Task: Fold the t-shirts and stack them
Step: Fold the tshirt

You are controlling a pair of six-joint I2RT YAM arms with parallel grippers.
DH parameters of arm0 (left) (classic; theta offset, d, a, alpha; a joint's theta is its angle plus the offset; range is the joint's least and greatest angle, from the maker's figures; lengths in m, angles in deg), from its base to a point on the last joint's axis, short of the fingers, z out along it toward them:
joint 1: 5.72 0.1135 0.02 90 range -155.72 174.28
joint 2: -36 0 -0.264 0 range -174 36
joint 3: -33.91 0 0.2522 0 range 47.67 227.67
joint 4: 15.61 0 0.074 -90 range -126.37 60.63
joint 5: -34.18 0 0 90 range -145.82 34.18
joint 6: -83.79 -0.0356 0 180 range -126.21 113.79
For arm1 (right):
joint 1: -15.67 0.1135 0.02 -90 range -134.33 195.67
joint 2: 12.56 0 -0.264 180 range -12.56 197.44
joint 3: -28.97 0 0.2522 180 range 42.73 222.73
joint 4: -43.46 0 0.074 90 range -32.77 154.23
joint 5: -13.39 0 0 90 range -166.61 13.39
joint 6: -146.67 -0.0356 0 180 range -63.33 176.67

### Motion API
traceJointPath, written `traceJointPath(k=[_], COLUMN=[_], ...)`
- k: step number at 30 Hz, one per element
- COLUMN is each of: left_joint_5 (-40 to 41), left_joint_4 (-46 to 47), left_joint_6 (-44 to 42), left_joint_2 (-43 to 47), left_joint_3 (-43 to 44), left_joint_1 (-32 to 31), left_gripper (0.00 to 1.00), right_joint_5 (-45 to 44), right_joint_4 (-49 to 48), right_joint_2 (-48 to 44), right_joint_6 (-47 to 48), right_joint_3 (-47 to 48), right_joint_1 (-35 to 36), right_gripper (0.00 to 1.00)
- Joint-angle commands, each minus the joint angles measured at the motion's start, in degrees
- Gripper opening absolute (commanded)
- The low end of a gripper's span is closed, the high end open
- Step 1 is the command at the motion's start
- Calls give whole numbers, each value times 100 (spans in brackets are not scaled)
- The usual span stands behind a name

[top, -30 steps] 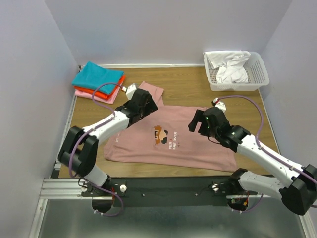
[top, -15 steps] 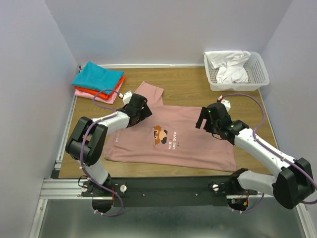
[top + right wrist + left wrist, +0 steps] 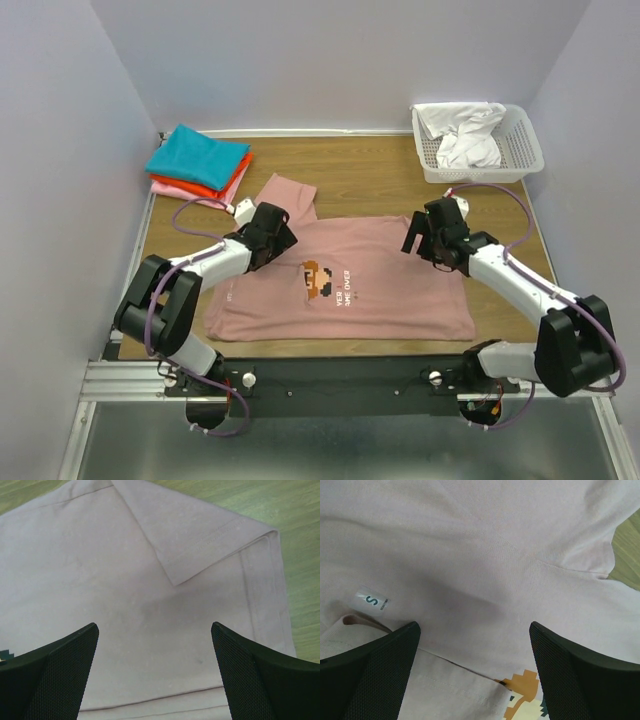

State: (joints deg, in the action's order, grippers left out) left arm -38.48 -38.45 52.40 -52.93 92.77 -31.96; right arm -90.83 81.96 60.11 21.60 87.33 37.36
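Note:
The large dusty-pink t-shirt [image 3: 375,295] lies spread flat on the wooden table, pixel figure and white text facing up. One sleeve [image 3: 287,190] sticks out toward the back. My left gripper [image 3: 270,235] hovers open over the shirt's left shoulder; in the left wrist view [image 3: 474,630] its jaws stand wide above the cloth near the size label [image 3: 371,601] and the print [image 3: 522,700]. My right gripper [image 3: 424,233] is open over the shirt's back right corner; the right wrist view [image 3: 154,627] shows the hem corner folded in. Teal, orange-red and pink t-shirts [image 3: 197,162] sit folded in a stack at the back left.
A white mesh basket [image 3: 524,148] with crumpled white cloth [image 3: 462,138] stands at the back right. Walls close in the table on the left, back and right. Bare wood [image 3: 370,175] shows between the stack and the basket.
The left gripper has drawn back leftward and the right gripper has shifted toward the back right corner. The shirt and its back sleeve have slid slightly left. Both stayed open.

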Motion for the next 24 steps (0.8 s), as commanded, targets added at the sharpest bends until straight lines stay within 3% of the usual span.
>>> traceJointPath(k=[1,5,10,14,20,24], left_joint_5=[103,146,576,928,394,261], left_joint_4=[-525,-533,-858,-1121,-1095,-1499], left_joint_6=[98,-209,-648,-956,-1693,-2168], left_joint_2=[77,68,-239,-1029,-2223,-3059], left_joint_3=[-186,401,1728,2904,4398,5595], left_joint_1=[31,31,49,250,734,840], left_gripper=[98,98,98,98,98,98], right_joint_5=[139,17,-310,-389,-187,-213], right_joint_4=[-241,-241,-241,-249,-250,-249], right_joint_2=[352,757,1188,1714,2146,2199], right_joint_6=[255,255,246,316,351,334], right_joint_3=[268,462,638,875,1147,1051], right_joint_1=[-51,-51,-139,-253,-350,-368], right_gripper=[100,100,97,90,70,69])
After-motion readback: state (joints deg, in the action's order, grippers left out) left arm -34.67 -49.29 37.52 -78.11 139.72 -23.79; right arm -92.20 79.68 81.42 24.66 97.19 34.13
